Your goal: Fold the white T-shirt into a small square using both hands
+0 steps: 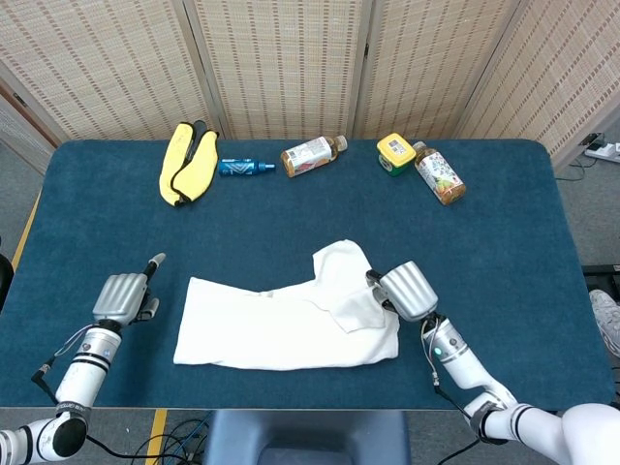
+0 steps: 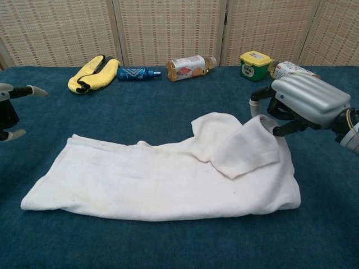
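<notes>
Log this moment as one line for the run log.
right hand pinches white cotton T-shirt edge | left hand off cloth | fold unfinished

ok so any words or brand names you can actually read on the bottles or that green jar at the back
No text can be read.
Small blue bottle: a white zigzag pattern, no letters legible.
Middle clear bottle with orange label: print too blurred.
Green jar with yellow lid: lid marking too small.
Right-hand bottle with fruit label: print too blurred.
</notes>
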